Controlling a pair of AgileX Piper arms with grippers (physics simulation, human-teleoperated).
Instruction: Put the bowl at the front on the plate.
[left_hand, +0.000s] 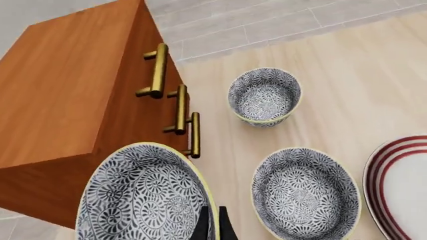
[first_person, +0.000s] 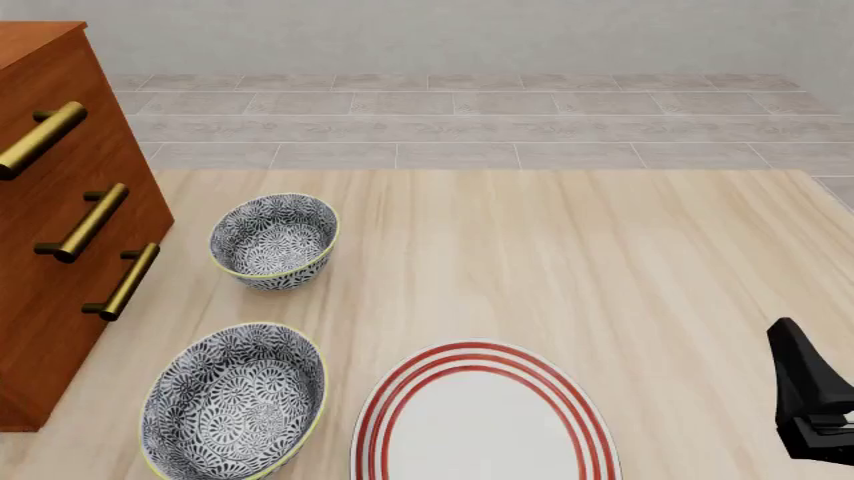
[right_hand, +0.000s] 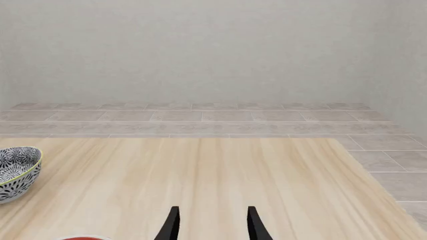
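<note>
A wooden cabinet (first_person: 54, 230) with brass handles flanks the pale worktop (first_person: 561, 270), where the red-ringed plate (first_person: 483, 420) lies at the near edge. In the left wrist view, the bowl (left_hand: 143, 195) is lifted, the left tool (left_hand: 212, 226) pinched on its rim, with the plate off to one side; two look-alike bowls, one (first_person: 235, 400) near and one (first_person: 275, 240) farther back, stay on the worktop. Such a thin rim hold could let the bowl tip or slip in transit, or clip the neighbouring bowl. The right tool (right_hand: 212, 224) sits low at the right edge, fingers apart, holding nothing.
</note>
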